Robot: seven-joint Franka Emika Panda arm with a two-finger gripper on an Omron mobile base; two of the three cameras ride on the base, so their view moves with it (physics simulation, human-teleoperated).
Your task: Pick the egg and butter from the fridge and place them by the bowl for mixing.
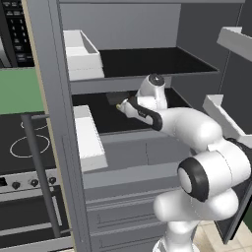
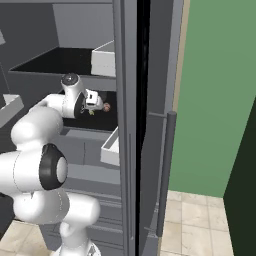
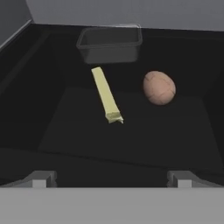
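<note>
You are looking at the tall grey multi-door fridge (image 1: 54,123) with its doors swung wide, and your white arm reaches into its middle compartment over a dark inner shelf (image 3: 122,131). Your two-finger gripper (image 3: 112,177) is spread wide and holds nothing; in the hand view its two small pale-grey fingertips (image 3: 40,178) stand far apart at the bottom, with bare shelf between them. Ahead of the gripper on that shelf lies the slim pale-yellow stick of butter (image 3: 106,95), its long side running away from you towards the back, its near end ragged. Just to its right, apart from it, sits the small brownish-tan rounded egg (image 3: 159,87). Behind both, near the rear wall, stands a dark flat open box (image 3: 110,43) with a thin pale rim; the far end of the butter comes close to its front edge. From the right base view you can see the egg (image 2: 106,107) as a tiny brown ball just past the hand, on the same shelf. From the left base view the hand sits at the shelf's front edge, with a white door bin (image 1: 81,54) above to the left and a second white bin (image 1: 89,140) lower down on the same door. To the left of the fridge stands a black-topped stove (image 1: 22,142) with ring marks and a row of knobs.
</note>
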